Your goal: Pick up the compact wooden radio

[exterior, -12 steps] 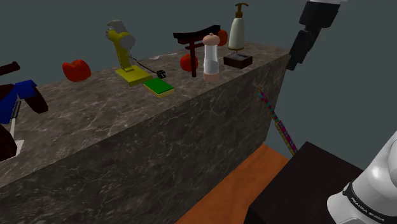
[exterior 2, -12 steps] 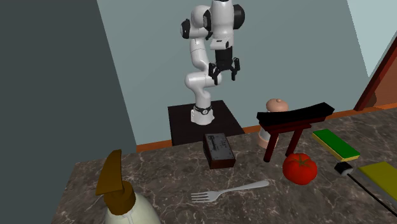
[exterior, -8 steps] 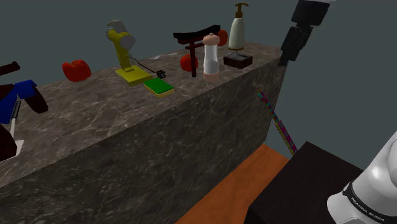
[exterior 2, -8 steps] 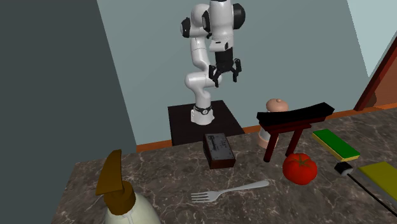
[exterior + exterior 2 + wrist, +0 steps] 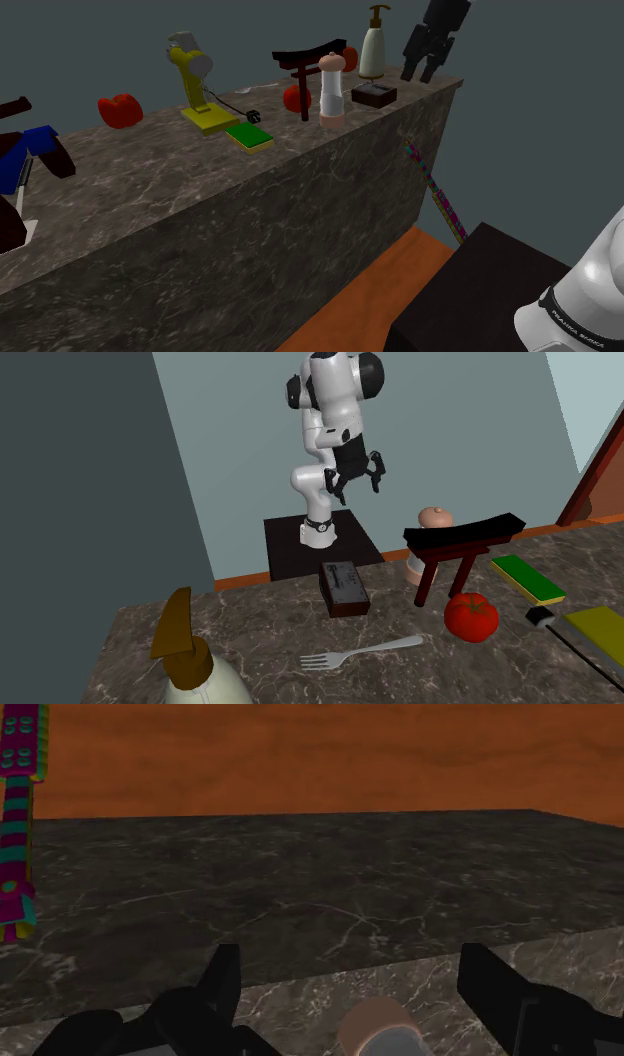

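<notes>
Positions are referred to the pepper mill (image 5: 331,90), a turned white column with a rounded pinkish cap. It stands upright on a counter (image 5: 200,215) of dark stone with pale veining.

Nearest the second exterior camera, well apart from the mill, stands a soap dispenser (image 5: 195,672). It is a smooth cream bottle with a brown pump spout, and its opaque body hides any contents. A grey metallic fork (image 5: 362,651) lies flat on the stone between dispenser and mill. A glossy red tomato (image 5: 471,616) sits near the mill on the camera's side, at the foot of a dark gate-shaped stand (image 5: 458,544).

The radio (image 5: 342,589) is a low rectangular dark brown box with faint pale markings on its top face. It rests flat on the counter just beside the mill, on that view's left, apart from it and close to the counter's far edge.

Beyond the mill, in the air above counter height, hangs the black gripper (image 5: 358,482). Its fingers (image 5: 222,989) are spread wide, clasping and touching nothing. A rod (image 5: 18,814) banded in magenta, teal and yellow stands by the counter's side wall.
</notes>
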Robot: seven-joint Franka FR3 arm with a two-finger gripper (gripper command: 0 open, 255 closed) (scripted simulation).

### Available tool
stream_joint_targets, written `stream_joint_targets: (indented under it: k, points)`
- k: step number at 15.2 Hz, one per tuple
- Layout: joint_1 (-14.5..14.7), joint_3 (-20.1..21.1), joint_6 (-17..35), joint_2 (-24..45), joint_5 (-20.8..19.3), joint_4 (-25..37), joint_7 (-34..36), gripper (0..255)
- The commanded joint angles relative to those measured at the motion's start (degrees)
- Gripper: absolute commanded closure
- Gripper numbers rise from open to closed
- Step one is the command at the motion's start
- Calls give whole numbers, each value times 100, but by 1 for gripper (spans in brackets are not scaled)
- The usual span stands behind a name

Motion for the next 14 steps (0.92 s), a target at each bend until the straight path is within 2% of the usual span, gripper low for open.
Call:
stream_joint_targets:
  k: [1,7,12,14]
  points:
    - [-4,-175,-35,442,247,450,-43,0]
    - [-109,-658,-245,1818,1151,1835,-203,0]
    - [-400,-929,-625,2988,2011,3123,-251,0]
    - [-390,-912,-477,2949,2001,2925,-317,0]
